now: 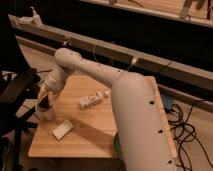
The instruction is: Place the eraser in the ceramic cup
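Note:
A white ceramic cup [49, 114] stands near the left edge of the wooden table [95, 132]. My gripper [46, 102] hangs at the end of the white arm [95, 72], right over the cup's mouth, its dark tip at the rim. A flat pale block that looks like the eraser [62, 129] lies on the table in front of the cup, apart from the gripper. Anything held in the gripper is hidden from this view.
A small white box-like object [91, 100] lies mid-table. My arm's thick link [142, 130] covers the table's right side, with a green thing [117, 145] beside it. A black chair [15, 92] stands left. Cables [187, 130] lie on the floor right. A long rail [150, 62] runs behind.

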Controlling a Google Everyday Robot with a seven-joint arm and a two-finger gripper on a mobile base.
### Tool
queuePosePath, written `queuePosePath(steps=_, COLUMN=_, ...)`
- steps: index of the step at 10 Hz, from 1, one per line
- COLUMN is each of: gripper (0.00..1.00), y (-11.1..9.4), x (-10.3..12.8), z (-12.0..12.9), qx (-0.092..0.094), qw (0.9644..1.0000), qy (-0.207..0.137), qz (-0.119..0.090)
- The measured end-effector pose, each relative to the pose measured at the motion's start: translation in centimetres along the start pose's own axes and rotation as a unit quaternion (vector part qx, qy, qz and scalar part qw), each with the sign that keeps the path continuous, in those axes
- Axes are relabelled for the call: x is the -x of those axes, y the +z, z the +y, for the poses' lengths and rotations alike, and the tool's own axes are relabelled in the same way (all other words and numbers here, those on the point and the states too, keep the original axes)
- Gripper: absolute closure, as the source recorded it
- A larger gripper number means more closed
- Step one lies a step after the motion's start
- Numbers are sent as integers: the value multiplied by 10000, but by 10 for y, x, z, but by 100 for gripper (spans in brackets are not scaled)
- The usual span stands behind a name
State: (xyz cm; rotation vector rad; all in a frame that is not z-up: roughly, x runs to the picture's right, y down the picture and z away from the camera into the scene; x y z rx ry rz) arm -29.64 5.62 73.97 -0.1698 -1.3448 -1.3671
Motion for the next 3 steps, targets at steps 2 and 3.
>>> queuePosePath(steps=2, gripper=20, y=-6, x=3, z=-4, qx=56, qw=9999, qy=14, qz=120)
queuePosePath(steps=3, gripper=20, y=-13, x=4, z=-4, qx=89, qw=9995, qy=95, qz=288)
